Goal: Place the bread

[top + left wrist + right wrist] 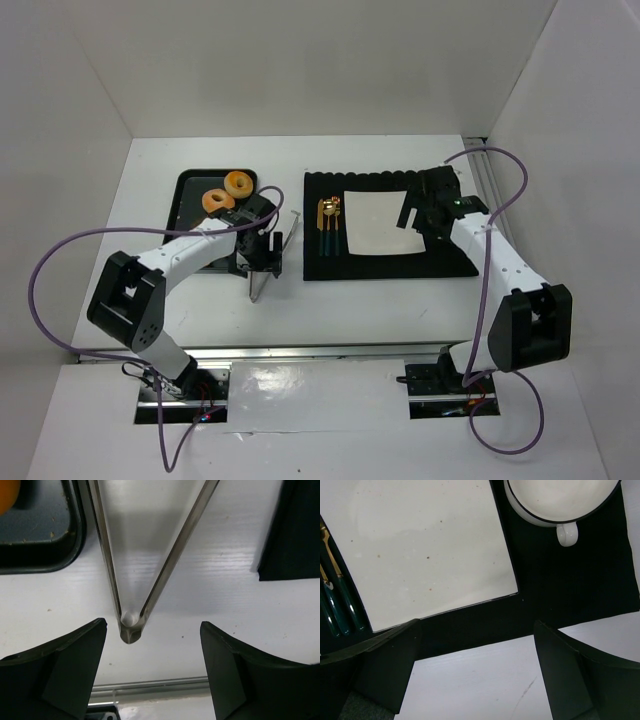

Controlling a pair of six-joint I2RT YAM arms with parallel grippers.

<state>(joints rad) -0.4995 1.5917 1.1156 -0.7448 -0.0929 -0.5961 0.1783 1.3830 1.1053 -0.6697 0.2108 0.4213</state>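
Two ring-shaped breads point(215, 200) point(239, 184) lie on a black tray point(190, 215) at the left. An orange edge of one bread shows in the left wrist view point(7, 492). Metal tongs point(268, 262) lie on the table right of the tray, their hinge end point(130, 630) near. My left gripper point(262, 262) is open and empty, low over that hinge end point(152, 625), not touching it. A white square plate point(378, 224) sits on a black mat point(385, 262). My right gripper point(415, 215) is open and empty above the plate's right side and the mat's near edge point(476, 625).
Green-handled gold cutlery point(330, 225) lies on the mat left of the plate. A white cup with a dark rim point(560, 500) stands on the mat right of the plate point(425, 545). The tray's corner point(40, 555) is close to the tongs. White walls enclose the table.
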